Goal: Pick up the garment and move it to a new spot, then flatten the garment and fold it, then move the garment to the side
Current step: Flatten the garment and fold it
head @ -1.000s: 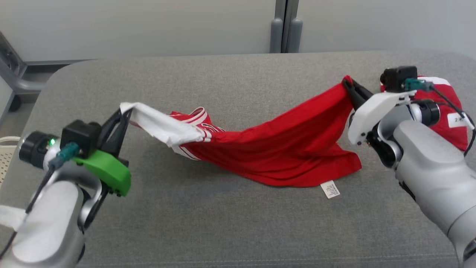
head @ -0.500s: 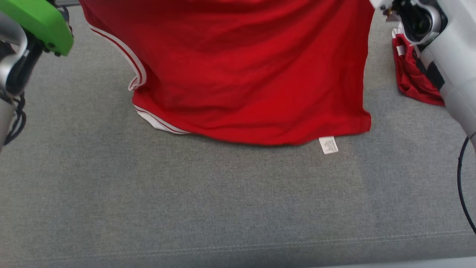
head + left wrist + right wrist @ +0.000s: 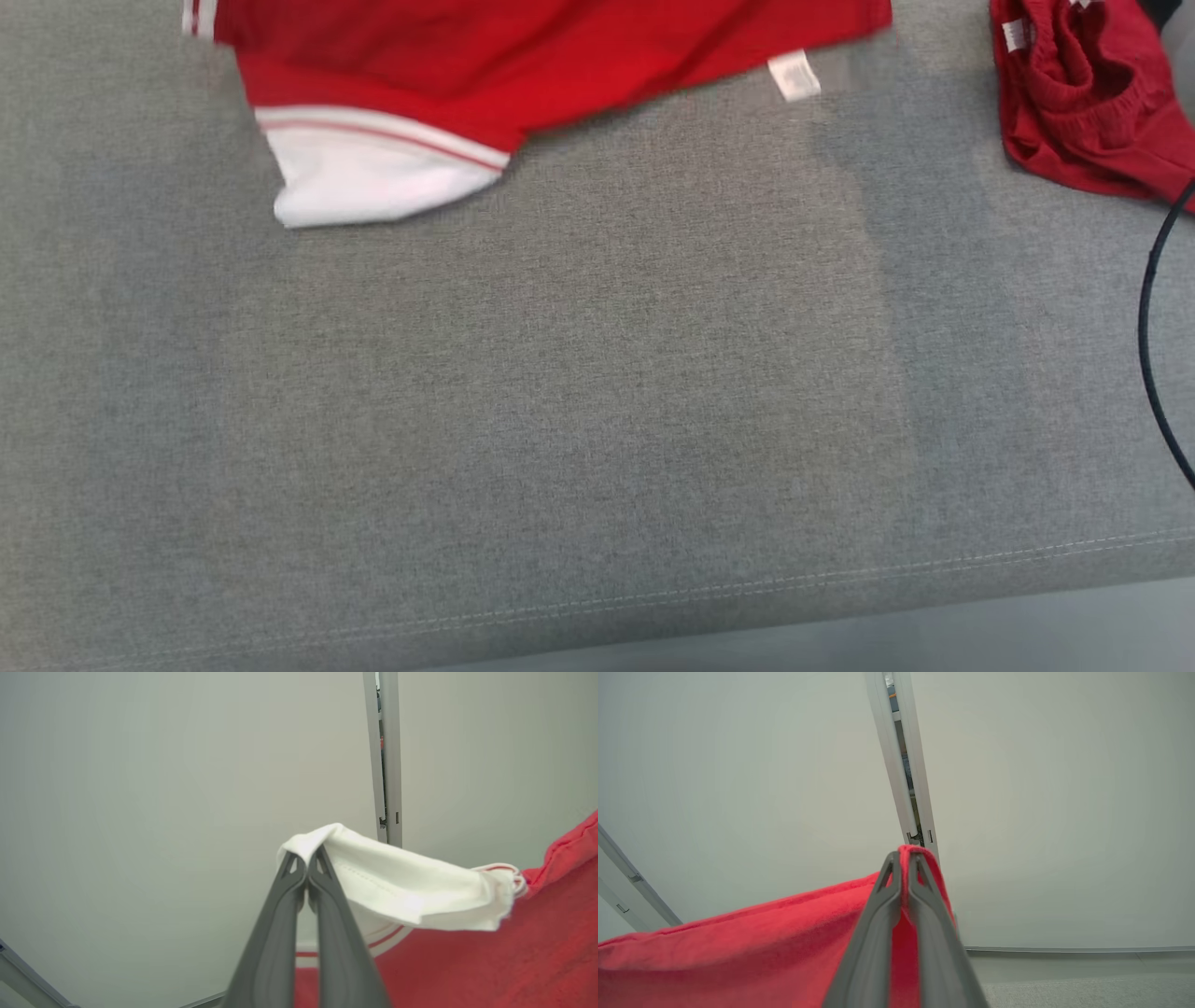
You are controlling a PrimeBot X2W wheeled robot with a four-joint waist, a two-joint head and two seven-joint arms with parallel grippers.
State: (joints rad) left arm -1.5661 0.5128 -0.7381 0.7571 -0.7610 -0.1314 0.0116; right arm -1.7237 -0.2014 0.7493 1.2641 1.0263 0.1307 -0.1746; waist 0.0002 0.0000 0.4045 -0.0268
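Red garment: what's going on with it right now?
Both arms hold the red garment up, stretched between them. The left gripper is shut on its white part, and the right gripper is shut on a red edge. The lower edge hangs by the grey padded surface; contact is unclear. It is not flattened or folded. A second red garment lies crumpled at the right.

Slim dark-grey claw fingers (image 3: 278, 933), black cable (image 3: 1144, 317)

Seemingly a lab: plain pale partition walls (image 3: 140, 765) joined by a grey metal post (image 3: 395, 765), and a grey fabric-covered worktop (image 3: 560, 420).
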